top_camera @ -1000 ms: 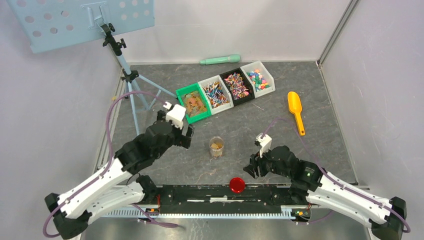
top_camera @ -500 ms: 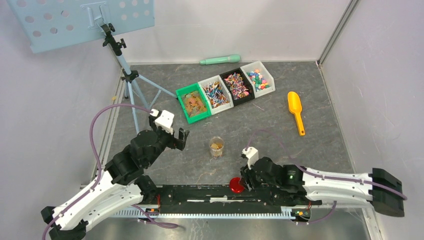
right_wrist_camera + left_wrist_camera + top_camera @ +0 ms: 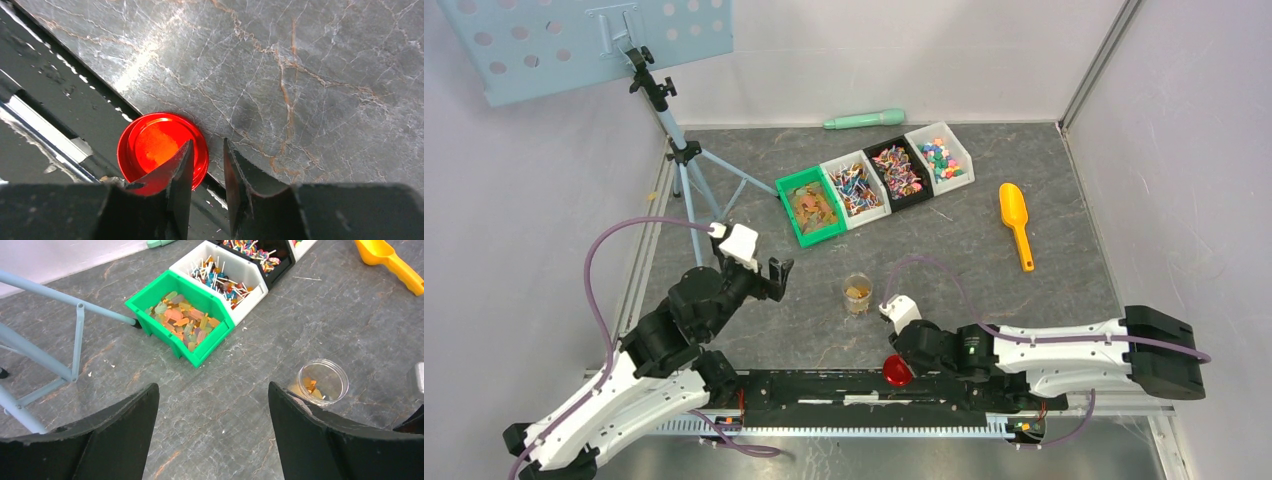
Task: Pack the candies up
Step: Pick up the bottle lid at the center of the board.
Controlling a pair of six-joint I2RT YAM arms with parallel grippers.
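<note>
The candies lie sorted in a row of bins at the back: orange and pale green ones in the green bin (image 3: 812,208), mixed colours in the white (image 3: 856,185), black (image 3: 897,170) and far white (image 3: 938,157) bins. A clear jar (image 3: 857,293) mid-table holds a few orange candies and also shows in the left wrist view (image 3: 322,382). My left gripper (image 3: 779,275) is wide open and empty, above bare table left of the jar (image 3: 212,386). My right gripper (image 3: 208,142) is narrowly open astride the rim of the red lid (image 3: 150,142), one finger inside it and one outside.
The red lid (image 3: 896,372) lies at the table's near edge against the black base rail (image 3: 824,390). A yellow scoop (image 3: 1016,222) lies at the right. A blue tripod (image 3: 686,165) stands at the left. A green handle (image 3: 864,120) lies by the back wall.
My right arm has swung left and down to the red lid at the near edge. My left arm has risen a little and shifted slightly to the left.
</note>
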